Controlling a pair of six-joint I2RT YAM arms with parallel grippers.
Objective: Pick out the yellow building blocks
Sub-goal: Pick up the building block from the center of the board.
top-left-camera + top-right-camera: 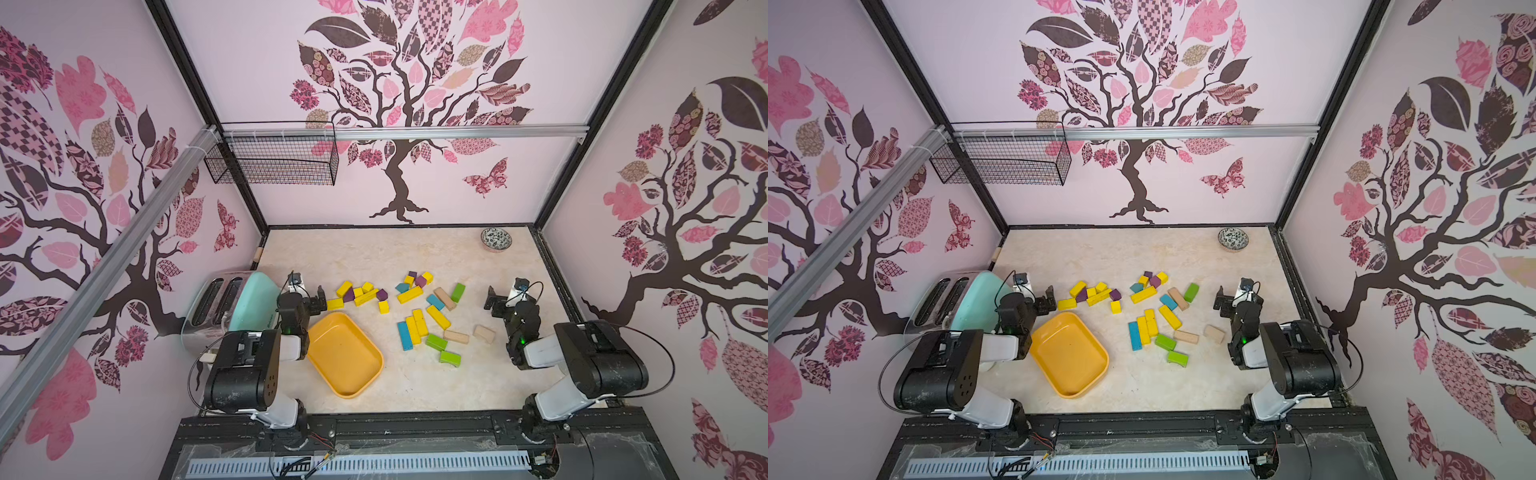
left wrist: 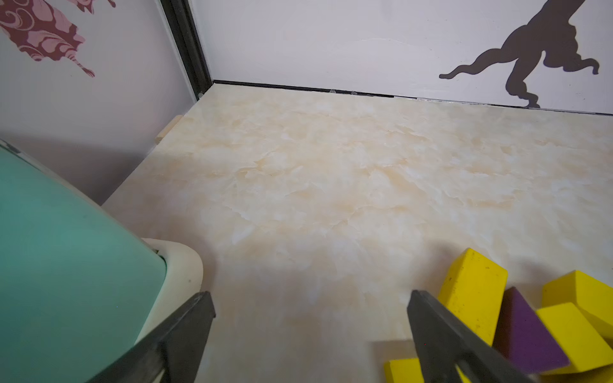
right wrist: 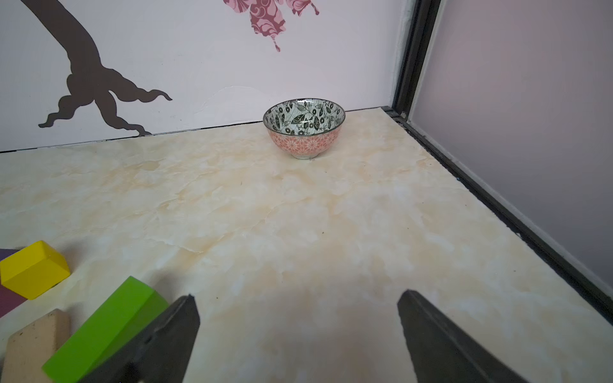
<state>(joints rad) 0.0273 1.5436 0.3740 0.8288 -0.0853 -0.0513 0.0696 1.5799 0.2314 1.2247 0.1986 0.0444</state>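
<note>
Since both the left gripper (image 2: pixel 311 298) and right gripper (image 3: pixel 298 298) stand spread and empty, the left should straddle the nearest of the yellow building blocks (image 1: pixel 336 304), scattered just beyond the tray (image 1: pixel 345 353), across its narrow faces.

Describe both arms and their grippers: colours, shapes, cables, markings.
The left arm and right arm match: boxy black joint housings, scuffed, joined by white links, a small green light on each forearm, thin black cables looping alongside. The left gripper and right gripper have dark, flat fingers tapering to points.
</note>
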